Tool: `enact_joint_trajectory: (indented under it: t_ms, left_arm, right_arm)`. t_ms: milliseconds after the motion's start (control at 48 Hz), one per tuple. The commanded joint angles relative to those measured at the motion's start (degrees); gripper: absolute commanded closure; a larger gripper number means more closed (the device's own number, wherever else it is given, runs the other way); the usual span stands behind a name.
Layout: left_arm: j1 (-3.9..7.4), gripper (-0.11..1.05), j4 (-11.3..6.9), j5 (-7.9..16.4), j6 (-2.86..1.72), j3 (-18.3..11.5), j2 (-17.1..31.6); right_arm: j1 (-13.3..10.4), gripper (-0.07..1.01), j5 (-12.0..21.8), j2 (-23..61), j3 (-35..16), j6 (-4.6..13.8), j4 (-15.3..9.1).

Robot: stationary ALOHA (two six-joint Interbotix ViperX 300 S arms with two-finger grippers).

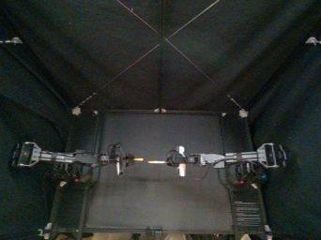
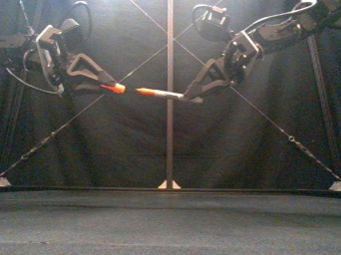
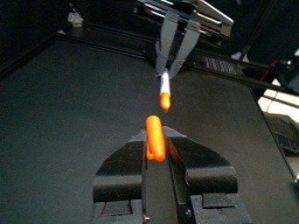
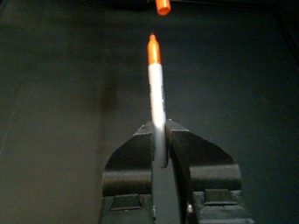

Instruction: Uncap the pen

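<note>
The pen [image 2: 160, 94] is already apart from its cap. Both pieces are held in the air well above the black counter [image 1: 157, 202], roughly over its middle.

The left gripper [image 3: 156, 150] is closed on the orange cap [image 3: 155, 138], which sticks out past its jaws with the open end towards the other arm. The right gripper [image 4: 158, 131] is clamped on the rear part of the pen's white barrel, and the orange tip end points back at the cap.

In the front view the two pieces lie nearly in one line, almost level, with the pen sloping down slightly towards the right gripper. A small gap separates the tip from the mouth of the cap, so they are near each other but not touching. The right wrist view shows the same gap, with the cap just beyond the pen's tip.

Each arm comes in from its own side and the grippers face one another across the middle of the counter. Nothing rests on the counter surface.
</note>
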Motion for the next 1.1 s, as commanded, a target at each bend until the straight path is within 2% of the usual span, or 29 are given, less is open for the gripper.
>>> enact_joint_trajectory:
  t_ms: [21, 312, 1104]
  left_arm:
    - [-0.18, 0.54, -0.70, -0.4, 0.18, 0.1, -1.9]
    - [-0.35, 0.54, -0.97, -0.4, 0.26, 1.4, -4.8]
    - [-0.35, 0.54, -0.97, -0.7, 0.26, 1.2, -4.8]
  right_arm:
    - [-0.6, 0.52, -1.4, -4.3, 1.0, 0.26, 0.2]
    - [-1.1, 0.52, -3.9, -7.1, 4.1, 0.26, 1.1]
    - [-1.1, 0.52, -4.0, -7.0, 4.2, 0.26, 1.1]
